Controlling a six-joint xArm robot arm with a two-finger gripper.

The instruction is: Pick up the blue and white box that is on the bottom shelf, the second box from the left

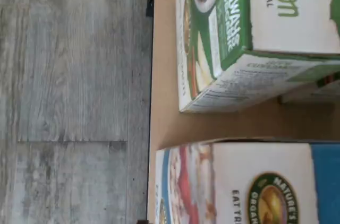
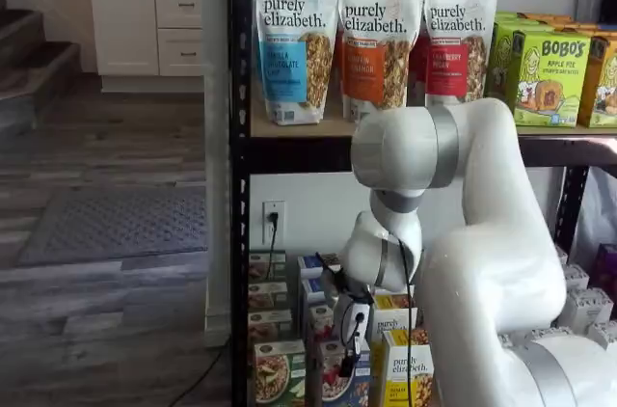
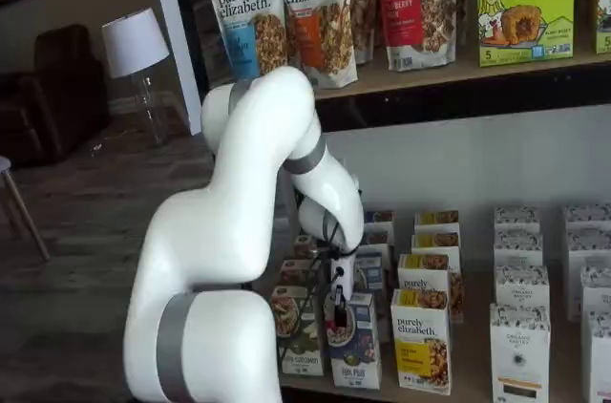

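The blue and white box (image 2: 335, 386) stands at the front of the bottom shelf (image 2: 240, 368), between a green and white box (image 2: 279, 374) and a yellow and white "purely elizabeth" box (image 2: 410, 371). It also shows in a shelf view (image 3: 354, 350). My gripper (image 2: 347, 341) hangs just in front of the box, and it shows in a shelf view (image 3: 335, 310) too. Its fingers are dark and small, and no gap can be made out. In the wrist view, the blue and white box (image 1: 249, 184) lies close beside the green and white box (image 1: 239, 38) on the tan shelf board (image 1: 164, 102).
More rows of small cartons stand behind and to the right (image 3: 520, 327). Tall granola bags (image 2: 371, 40) and green Bobo's boxes (image 2: 545, 74) fill the tier above. The black rack post (image 2: 238, 185) is to the left. Grey wood floor (image 1: 69, 96) lies in front.
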